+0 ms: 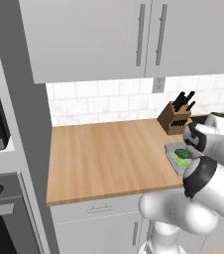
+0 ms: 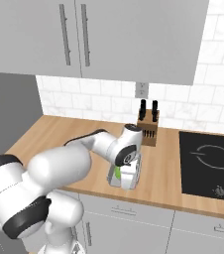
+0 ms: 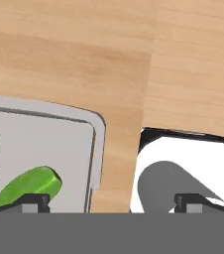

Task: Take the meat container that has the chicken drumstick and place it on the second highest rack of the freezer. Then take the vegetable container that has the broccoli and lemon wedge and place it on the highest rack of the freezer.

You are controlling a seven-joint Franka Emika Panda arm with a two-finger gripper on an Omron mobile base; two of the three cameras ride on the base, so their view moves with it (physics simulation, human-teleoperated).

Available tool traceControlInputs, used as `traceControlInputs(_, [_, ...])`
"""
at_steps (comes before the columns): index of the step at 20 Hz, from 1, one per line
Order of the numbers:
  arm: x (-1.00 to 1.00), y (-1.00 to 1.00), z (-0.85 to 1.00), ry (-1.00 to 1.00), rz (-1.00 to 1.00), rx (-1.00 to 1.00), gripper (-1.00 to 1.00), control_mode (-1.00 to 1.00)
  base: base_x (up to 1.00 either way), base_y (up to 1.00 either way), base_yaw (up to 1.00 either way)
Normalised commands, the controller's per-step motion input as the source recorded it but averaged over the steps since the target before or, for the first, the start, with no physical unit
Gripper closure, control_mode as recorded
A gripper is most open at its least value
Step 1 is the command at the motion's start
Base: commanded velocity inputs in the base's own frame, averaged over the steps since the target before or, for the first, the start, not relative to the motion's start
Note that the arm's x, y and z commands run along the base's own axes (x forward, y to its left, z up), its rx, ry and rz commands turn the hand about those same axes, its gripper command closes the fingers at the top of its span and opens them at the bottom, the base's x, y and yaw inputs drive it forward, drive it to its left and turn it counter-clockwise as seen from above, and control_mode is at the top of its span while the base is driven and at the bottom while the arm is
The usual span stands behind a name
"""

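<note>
Over the grey vegetable tray, front edge of the wooden counter

My gripper (image 3: 111, 202) hangs with jaws spread wide, holding nothing, straddling the rim of the light grey tray (image 3: 59, 144) that carries the dark green broccoli (image 1: 182, 153) and yellow-green lemon wedge (image 3: 27, 187). A wooden knife block (image 2: 148, 130) stands by the white tiled wall (image 1: 104, 101), under grey wall cabinets (image 1: 89, 37); a black cooktop (image 2: 210, 163) lies toward the counter's right end.

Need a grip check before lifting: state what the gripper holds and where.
Nothing is held. The gripper is open, its fingertips straddling the side rim of the vegetable container.
</note>
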Motion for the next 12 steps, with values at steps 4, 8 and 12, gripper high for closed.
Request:
traceControlInputs(4, [0.19, -0.26, -0.21, 0.03, -0.23, 0.09, -1.0, -1.0, 0.0, 0.0, 0.0])
traceControlInputs(8, [0.2, -0.3, -0.38, 0.0, -0.1, 0.02, -1.0, -1.0, 0.0, 0.0, 0.0])
traceControlInputs(12, [0.09, -0.03, -0.33, -0.06, 0.0, 0.0, -1.0, -1.0, 0.0, 0.0, 0.0])
